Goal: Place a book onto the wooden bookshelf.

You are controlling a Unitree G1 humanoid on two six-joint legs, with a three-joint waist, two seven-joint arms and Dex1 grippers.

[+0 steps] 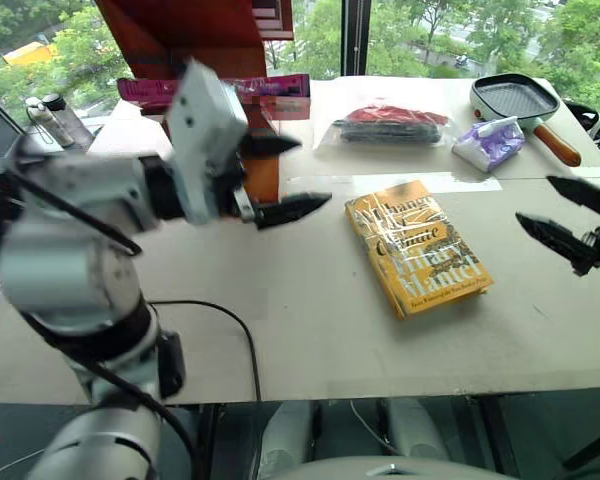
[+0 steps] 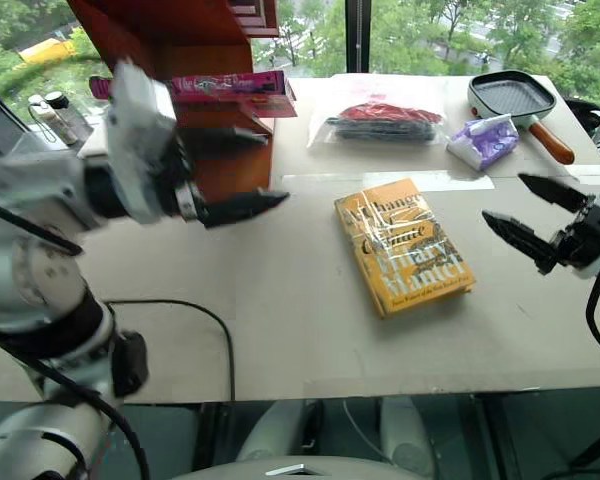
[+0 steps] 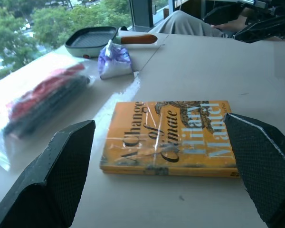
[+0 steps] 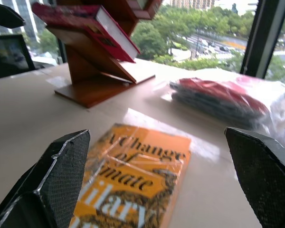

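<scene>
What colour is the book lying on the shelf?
Bright pink; the book lies on the wooden shelf, clearest in the right eye view.

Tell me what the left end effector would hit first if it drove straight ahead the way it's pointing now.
Probably the yellow-orange book: it lies flat on the table, centred between the left end effector's open fingers. Depth is unclear; it might pass above.

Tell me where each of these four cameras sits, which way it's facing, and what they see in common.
Left eye and right eye views: on the head, looking forward and down over the table; left gripper and right gripper both show, open.
Left wrist view: on the left wrist, facing the yellow book and grill pan between its own fingers.
Right wrist view: on the right wrist, facing the wooden bookshelf holding the pink book.
Shared: all see the yellow book.
</scene>
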